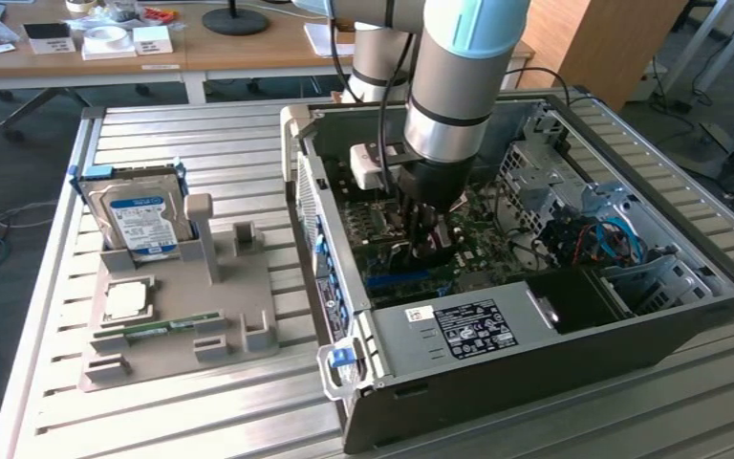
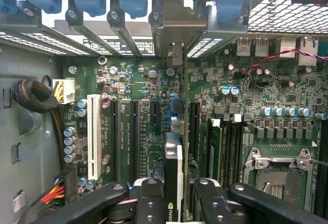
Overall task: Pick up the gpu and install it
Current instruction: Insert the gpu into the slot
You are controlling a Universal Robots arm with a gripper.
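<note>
The fingers (image 2: pixel 148 203) are closed on the gpu (image 2: pixel 173 157), held edgewise over the motherboard (image 2: pixel 138 85) inside the computer case (image 1: pixel 533 363).

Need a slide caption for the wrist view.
Hand grips the gpu edge-on over the motherboard expansion slots.
</note>
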